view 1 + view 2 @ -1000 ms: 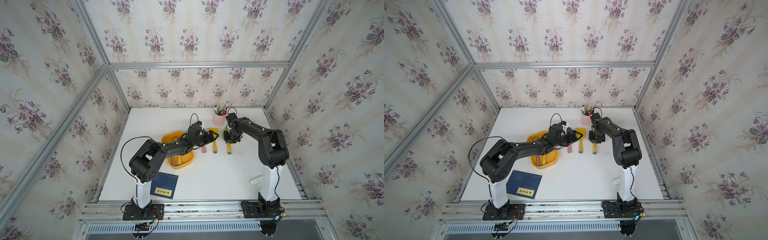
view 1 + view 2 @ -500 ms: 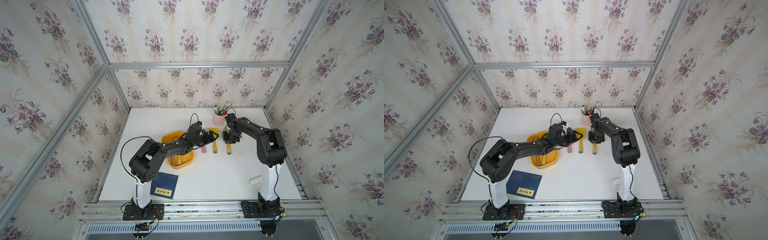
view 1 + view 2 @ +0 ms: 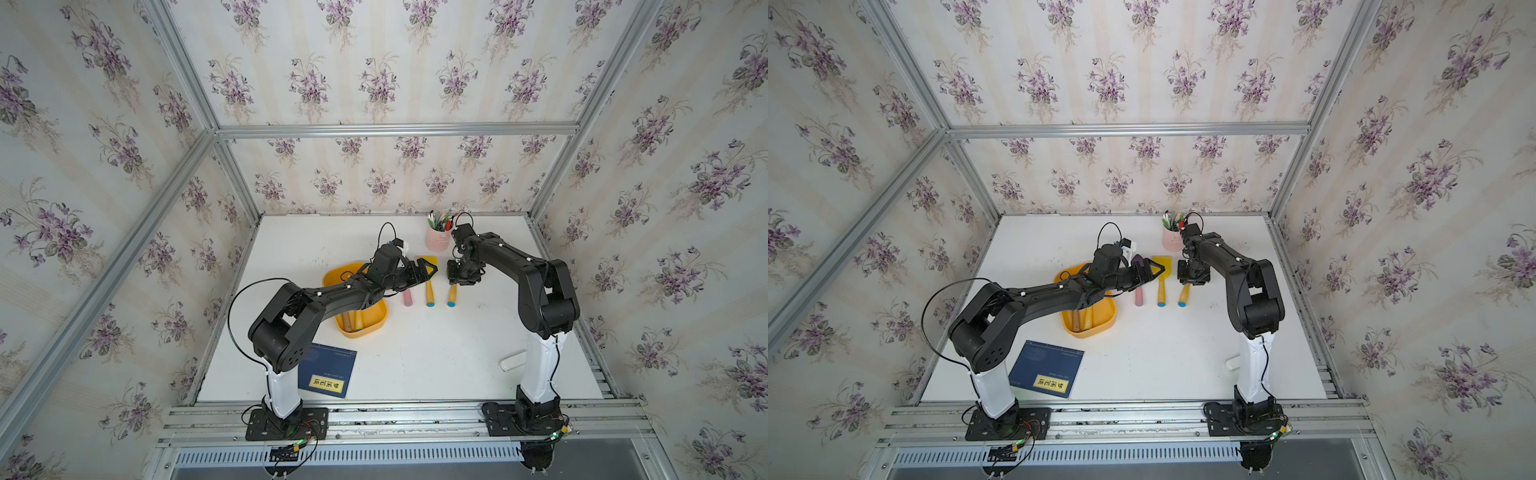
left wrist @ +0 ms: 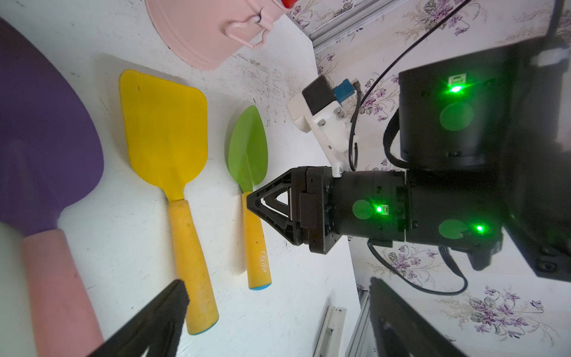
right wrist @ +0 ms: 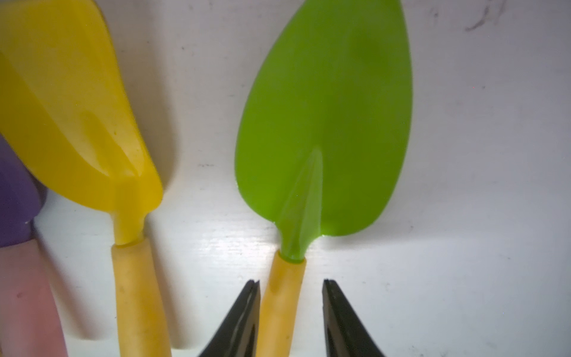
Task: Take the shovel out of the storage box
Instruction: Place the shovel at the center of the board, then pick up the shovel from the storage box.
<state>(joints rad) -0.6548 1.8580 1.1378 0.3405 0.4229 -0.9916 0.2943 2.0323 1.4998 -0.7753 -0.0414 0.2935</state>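
Freed within the last second, shovel [image 5: 324, 123] lies flat on table [image 3: 415, 353], blade toward back wall [image 3: 395, 174], its grip between the parted jaws of right gripper [image 5: 290, 282]. Storage box [image 3: 376, 328], well apart, shows a further handle [image 3: 351, 322] inside, nearer left gripper [image 3: 426, 270], spread wide.

A: Top views: bright, even, diffuse light. Only soft shadows on the table [image 3: 436, 353]. Rails [image 3: 395, 129] bow toward the edges.
B: Wrist cams?
A: Right: white glare beside the green shovel [image 5: 324, 123], soft focus. Left: green lights [image 4: 454, 88] flare, purple shovel [image 4: 46, 123] blurred.
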